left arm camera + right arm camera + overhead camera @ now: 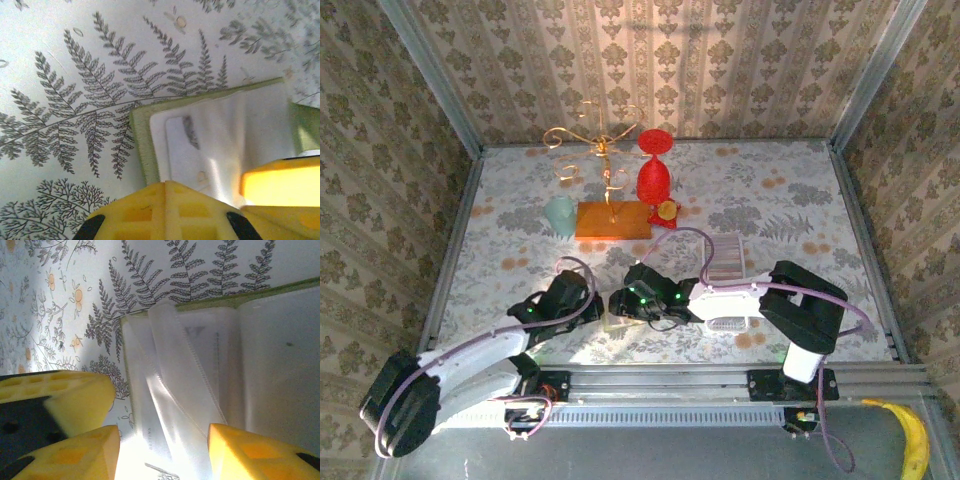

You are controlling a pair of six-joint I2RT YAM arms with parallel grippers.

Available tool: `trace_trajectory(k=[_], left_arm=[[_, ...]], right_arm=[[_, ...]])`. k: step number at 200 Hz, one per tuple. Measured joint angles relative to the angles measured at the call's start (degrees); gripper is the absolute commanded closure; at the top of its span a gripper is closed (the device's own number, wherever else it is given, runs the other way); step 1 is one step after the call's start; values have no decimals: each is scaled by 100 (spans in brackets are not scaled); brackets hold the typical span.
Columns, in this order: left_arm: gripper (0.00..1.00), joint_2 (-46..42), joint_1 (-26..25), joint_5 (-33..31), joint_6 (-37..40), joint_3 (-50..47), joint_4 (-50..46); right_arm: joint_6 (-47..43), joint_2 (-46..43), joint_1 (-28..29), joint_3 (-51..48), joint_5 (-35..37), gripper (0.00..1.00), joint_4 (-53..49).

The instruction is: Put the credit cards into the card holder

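A credit card (182, 155), whitish with rounded corners, lies inside a clear sleeve of the card holder (141, 145), close to its green edge and just in front of the left gripper (165, 189). That gripper's two yellow fingers (135, 212) are pressed together with only a seam between them, right at the near edge of the holder. I cannot tell whether a bit of sleeve is nipped between them. A yellow finger (280, 186) of the other arm shows beside it, over the holder.

The right gripper (164, 440) has its jaws wide apart and hangs low over the holder. The clear plastic sleeves (175, 365) fan out in the gap between its fingers, one narrow strip standing up and leaning across the others. No finger clearly touches them. The blurred yellow and black tip of the left gripper is just to the side.

The holder lies open on the fern-print tablecloth (75, 75), its green rim along the far side of the sleeves. From above, both arms reach in to meet near the front middle of the table and cover the holder.

Under the right arm is a ribbed whitish rack (725, 258). Toward the back stand a red goblet (654, 172), a gold wire stand (611, 180) on an orange board (612, 222) and a pale green cup (560, 214). A banana (914, 440) lies off the table at the near right corner.
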Motion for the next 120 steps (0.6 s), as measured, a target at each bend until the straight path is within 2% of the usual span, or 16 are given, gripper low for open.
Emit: trace_trajectory(k=[41,120], left_arm=[[100,-518,76,-116,-61,-138,-267],[100,-726,160,-164,-131,-208,-564]], right_arm=[[70,11,7,-2,-63,50,90],[223,7,7,-149,-105,52,496]])
